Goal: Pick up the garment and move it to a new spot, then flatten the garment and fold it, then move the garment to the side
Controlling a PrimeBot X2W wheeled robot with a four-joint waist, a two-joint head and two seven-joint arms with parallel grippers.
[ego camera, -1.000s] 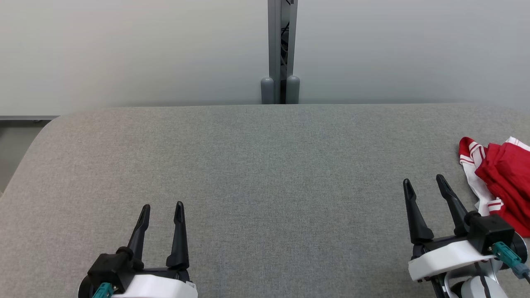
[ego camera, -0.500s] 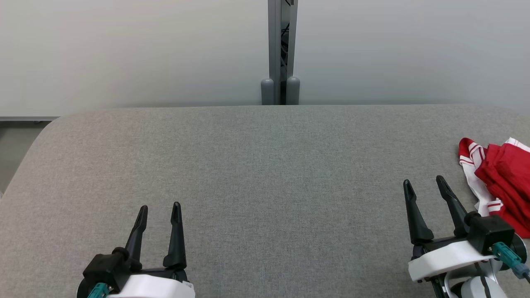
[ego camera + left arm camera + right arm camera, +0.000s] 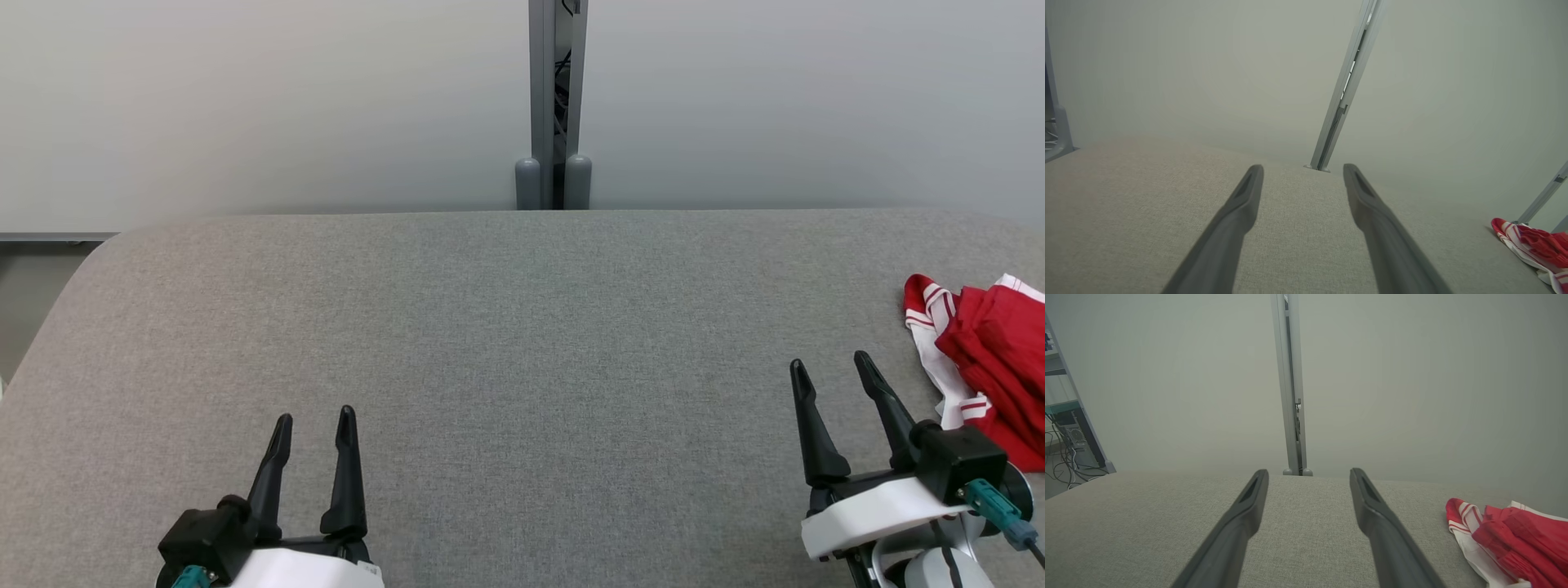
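A crumpled red and white garment (image 3: 984, 359) lies at the right edge of the grey table (image 3: 522, 327); it also shows at the far right as the garment (image 3: 1531, 245) in the left wrist view and as the garment (image 3: 1506, 539) in the right wrist view. My right gripper (image 3: 829, 367) stands open just left of it, a short gap away, with nothing between its fingers. At the lower left my left gripper (image 3: 315, 416) is open and empty, far from the cloth. Both pairs of fingers point toward the far edge of the table.
A pale wall with a grey vertical post (image 3: 553, 106) stands behind the table. The table's left corner is rounded (image 3: 90, 261). In the right wrist view, shelving with cables (image 3: 1065, 449) stands beyond the table's left end.
Both grippers have stayed almost where they were, still open. The whole picture has slid down slightly, so the camera moved. The garment lies as before.
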